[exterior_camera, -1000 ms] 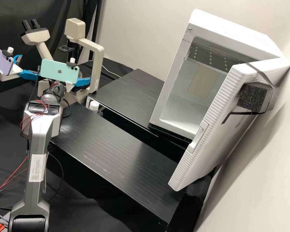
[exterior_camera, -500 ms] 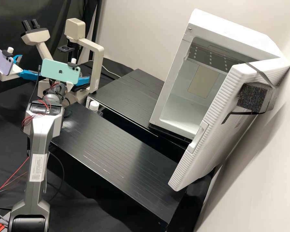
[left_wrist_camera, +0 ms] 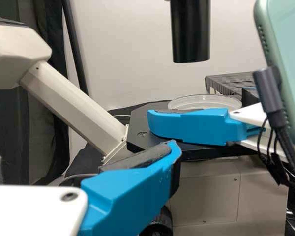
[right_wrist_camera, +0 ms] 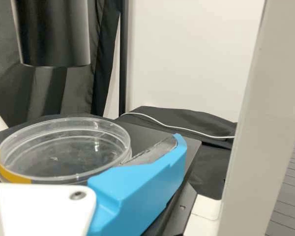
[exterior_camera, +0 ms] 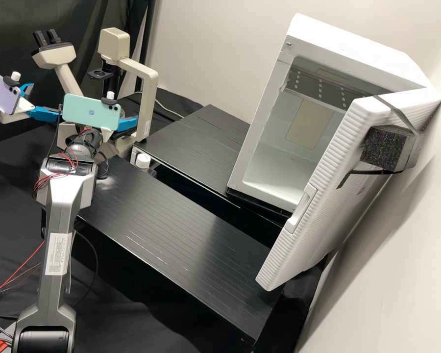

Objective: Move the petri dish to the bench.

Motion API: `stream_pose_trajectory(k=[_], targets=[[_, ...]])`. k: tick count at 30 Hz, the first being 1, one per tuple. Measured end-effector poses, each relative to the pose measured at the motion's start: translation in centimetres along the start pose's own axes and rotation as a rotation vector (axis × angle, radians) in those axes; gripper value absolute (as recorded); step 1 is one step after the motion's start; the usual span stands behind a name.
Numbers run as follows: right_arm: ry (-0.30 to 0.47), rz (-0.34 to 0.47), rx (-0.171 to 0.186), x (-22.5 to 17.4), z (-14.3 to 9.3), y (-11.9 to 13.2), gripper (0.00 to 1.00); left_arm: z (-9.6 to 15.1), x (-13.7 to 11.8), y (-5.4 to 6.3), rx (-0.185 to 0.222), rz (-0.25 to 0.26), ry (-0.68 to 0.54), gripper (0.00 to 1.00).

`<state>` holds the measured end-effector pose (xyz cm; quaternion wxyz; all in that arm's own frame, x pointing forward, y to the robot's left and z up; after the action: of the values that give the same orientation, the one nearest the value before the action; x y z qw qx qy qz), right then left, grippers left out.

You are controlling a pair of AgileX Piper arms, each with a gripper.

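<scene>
As the petri dish sits on the far-left stage beside the right gripper, whose grip I cannot tell, an off-centre nudge could slide it off; the left gripper has spread fingers.

Clear petri dish on microscope stage

Right arm: silver-grey links, black joints, looped red wires, white printed label, and white-and-blue end effector with dark screw.
</scene>
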<state>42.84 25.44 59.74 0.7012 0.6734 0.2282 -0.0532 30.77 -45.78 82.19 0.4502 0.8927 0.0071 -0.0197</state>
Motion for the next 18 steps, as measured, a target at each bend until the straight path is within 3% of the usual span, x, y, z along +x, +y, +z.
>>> stream_pose_trajectory(k=[8,9,18], targets=[[0.004,0.004,0.001,0.12,-0.10,0.06,1.00,0.00,0.00,0.00,0.000,0.000,0.000,1.00],[0.004,0.004,0.001,0.12,-0.10,0.06,0.00,0.00,0.00,0.00,0.000,0.000,0.000,1.00],[0.009,0.002,0.004,0.21,-0.34,0.21,0.00,0.00,0.00,0.00,0.000,0.000,0.000,1.00]])
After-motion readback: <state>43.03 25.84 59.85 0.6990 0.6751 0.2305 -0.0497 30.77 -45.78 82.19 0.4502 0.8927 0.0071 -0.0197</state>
